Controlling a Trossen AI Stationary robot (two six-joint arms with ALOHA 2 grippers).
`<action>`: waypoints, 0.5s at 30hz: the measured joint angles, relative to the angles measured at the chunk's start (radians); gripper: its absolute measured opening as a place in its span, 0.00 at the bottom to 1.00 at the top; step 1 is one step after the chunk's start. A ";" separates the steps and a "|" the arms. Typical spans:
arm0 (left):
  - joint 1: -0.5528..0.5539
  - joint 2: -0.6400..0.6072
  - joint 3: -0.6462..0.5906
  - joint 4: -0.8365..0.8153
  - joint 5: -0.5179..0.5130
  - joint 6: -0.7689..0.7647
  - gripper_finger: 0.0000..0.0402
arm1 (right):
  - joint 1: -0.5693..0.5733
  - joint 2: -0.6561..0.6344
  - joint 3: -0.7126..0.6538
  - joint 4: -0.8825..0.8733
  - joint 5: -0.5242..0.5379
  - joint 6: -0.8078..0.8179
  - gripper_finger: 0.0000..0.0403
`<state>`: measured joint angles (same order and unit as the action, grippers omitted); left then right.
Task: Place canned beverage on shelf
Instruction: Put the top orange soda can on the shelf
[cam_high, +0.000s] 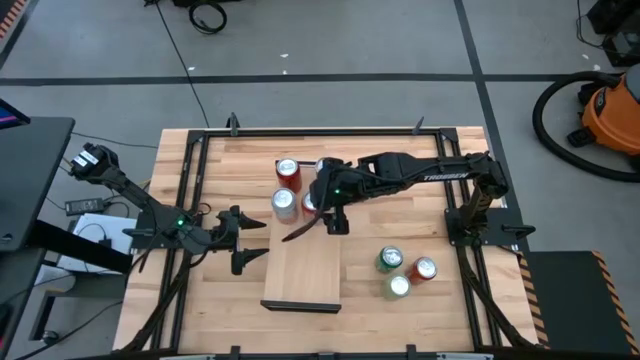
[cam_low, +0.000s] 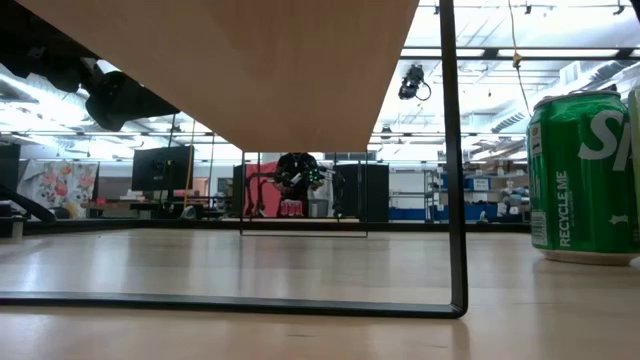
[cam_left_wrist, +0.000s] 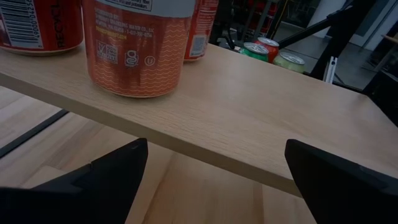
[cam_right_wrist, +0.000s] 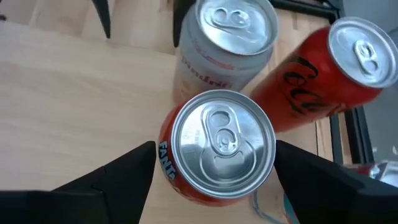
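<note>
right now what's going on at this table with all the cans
The robot is stocking cans on the shelf. The right gripper is over the shelf's far end, its fingers spread either side of an orange Fanta can standing there, beside a silver can and a red cola can. The left gripper waits open beside the shelf. Three more cans stand on the table.

Shelf (cam_left_wrist: 249, 118) looks matt pale wood; Fanta can (cam_right_wrist: 217, 146) glossy metal.
</note>
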<state>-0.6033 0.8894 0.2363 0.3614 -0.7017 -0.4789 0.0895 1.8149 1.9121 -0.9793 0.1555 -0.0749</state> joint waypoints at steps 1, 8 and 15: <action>0.000 0.000 0.000 0.000 0.000 0.000 0.98 | -0.001 0.000 0.000 0.000 -0.014 -0.015 0.82; 0.000 0.000 0.000 0.000 0.000 0.000 0.98 | -0.027 -0.001 0.000 -0.001 -0.075 0.034 0.80; 0.000 0.000 0.000 0.000 0.000 0.000 0.98 | -0.007 -0.002 0.001 -0.024 0.034 0.137 0.78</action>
<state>-0.6033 0.8894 0.2363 0.3616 -0.7017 -0.4788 0.0828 1.8133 1.9129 -1.0034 0.1890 0.0621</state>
